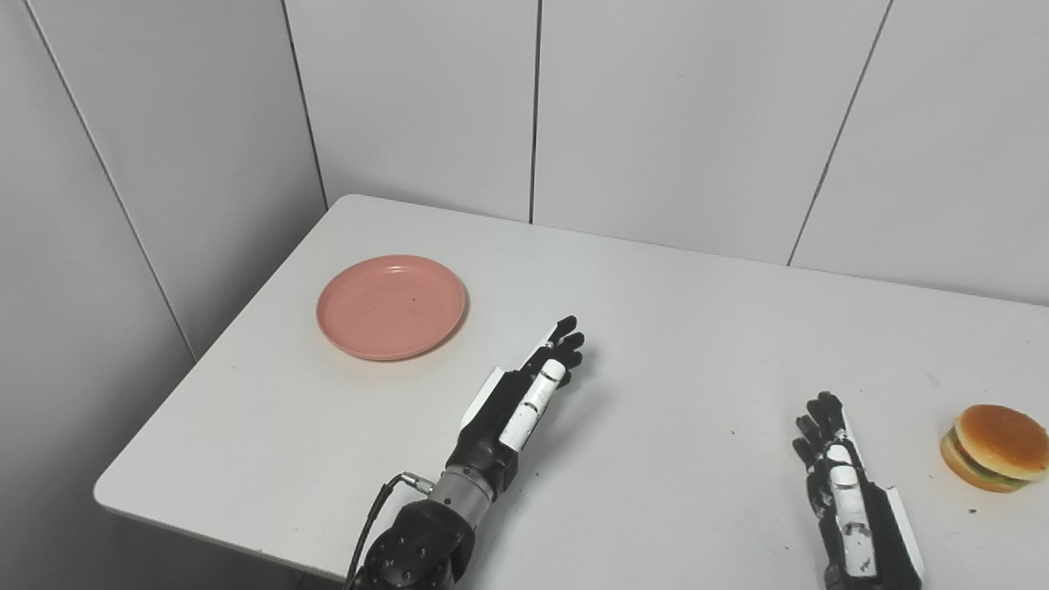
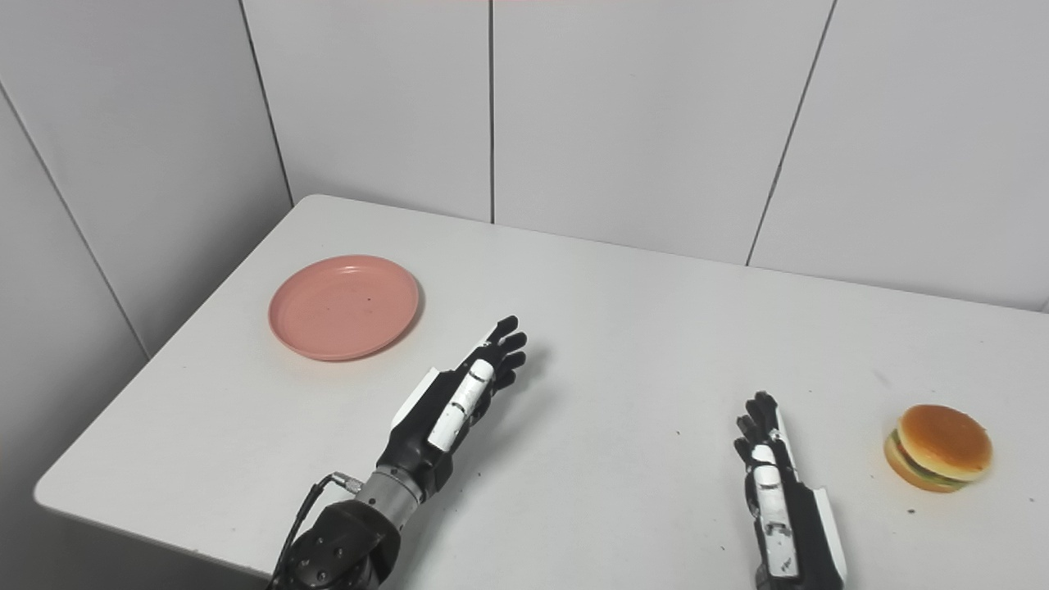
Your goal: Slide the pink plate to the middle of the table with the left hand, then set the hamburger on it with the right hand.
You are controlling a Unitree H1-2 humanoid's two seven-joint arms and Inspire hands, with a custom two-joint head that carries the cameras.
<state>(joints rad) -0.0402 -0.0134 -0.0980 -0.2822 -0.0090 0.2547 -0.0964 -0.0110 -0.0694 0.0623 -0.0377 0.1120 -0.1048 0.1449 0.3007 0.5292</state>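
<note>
A pink plate (image 1: 391, 306) lies empty on the white table (image 1: 656, 328), at the far left. A hamburger (image 1: 995, 447) sits on the table at the right edge. My left hand (image 1: 533, 385) is open and empty, fingers stretched out, right of and nearer than the plate, apart from it. My right hand (image 1: 836, 467) is open and empty, low at the front, left of the hamburger with a gap between them. In the right eye view the plate (image 2: 344, 306), the hamburger (image 2: 939, 447), the left hand (image 2: 471, 385) and the right hand (image 2: 770, 467) stand the same way.
Grey panelled walls (image 1: 656, 106) close in the table at the back and on the left. The table's left edge (image 1: 213, 352) runs close by the plate. A black cable (image 1: 373, 508) hangs from my left wrist at the front edge.
</note>
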